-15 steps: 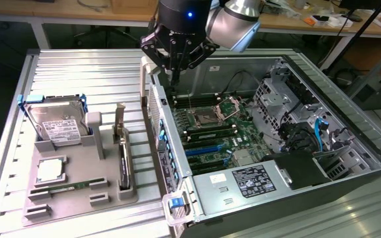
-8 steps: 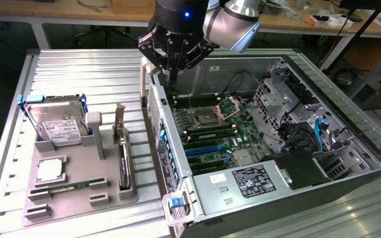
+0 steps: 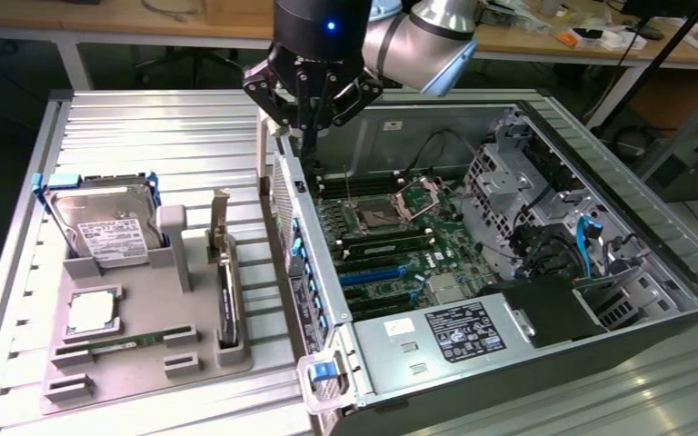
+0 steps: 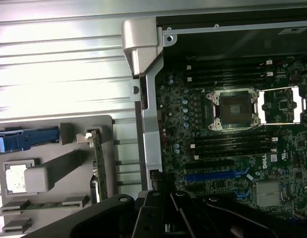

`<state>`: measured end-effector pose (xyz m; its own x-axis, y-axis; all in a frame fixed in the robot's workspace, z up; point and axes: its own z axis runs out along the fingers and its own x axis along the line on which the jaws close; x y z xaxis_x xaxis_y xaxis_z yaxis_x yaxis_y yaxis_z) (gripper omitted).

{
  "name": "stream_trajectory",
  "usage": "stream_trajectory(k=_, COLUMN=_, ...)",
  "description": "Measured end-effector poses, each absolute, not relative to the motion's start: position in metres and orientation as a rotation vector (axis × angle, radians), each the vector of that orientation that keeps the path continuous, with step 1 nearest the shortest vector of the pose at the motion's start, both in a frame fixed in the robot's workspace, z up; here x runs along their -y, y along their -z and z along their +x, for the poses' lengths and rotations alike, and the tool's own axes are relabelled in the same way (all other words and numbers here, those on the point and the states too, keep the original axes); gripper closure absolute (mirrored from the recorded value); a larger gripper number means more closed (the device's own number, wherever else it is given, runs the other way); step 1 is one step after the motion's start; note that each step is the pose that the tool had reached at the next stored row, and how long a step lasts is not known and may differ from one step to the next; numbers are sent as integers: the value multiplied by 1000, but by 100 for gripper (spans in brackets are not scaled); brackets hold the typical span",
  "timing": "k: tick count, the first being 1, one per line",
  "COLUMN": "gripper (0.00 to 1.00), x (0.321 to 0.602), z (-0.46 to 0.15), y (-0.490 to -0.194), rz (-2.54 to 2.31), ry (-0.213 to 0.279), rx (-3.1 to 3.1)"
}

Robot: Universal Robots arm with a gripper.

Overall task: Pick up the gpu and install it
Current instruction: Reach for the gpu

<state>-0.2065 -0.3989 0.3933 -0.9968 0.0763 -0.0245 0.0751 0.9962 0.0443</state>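
Gripper point(image 3: 309, 145), fingers drawn together and empty, is positioned over the computer case point(image 3: 291, 213) edge; the gpu point(image 3: 226, 304) is seated in the tray point(image 3: 143, 377), not yet picked.

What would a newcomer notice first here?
The open computer case, its motherboard bare, takes the exterior view's right. The gripper hangs above the case's edge nearest the grey tray. There, at the exterior view's left, the gpu stands on edge beside a hard drive.

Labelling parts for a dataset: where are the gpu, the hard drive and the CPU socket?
gpu point(image 3: 226, 304), exterior view, upper edge.
hard drive point(image 3: 116, 234), exterior view, white label.
CPU socket point(image 3: 385, 217), exterior view, socket centre.
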Motion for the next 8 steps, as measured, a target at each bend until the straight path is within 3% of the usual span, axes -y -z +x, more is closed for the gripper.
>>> stream_trajectory(k=8, gripper=89, x=399, z=-217, y=-393, rz=118, ry=-68, rx=-3112)
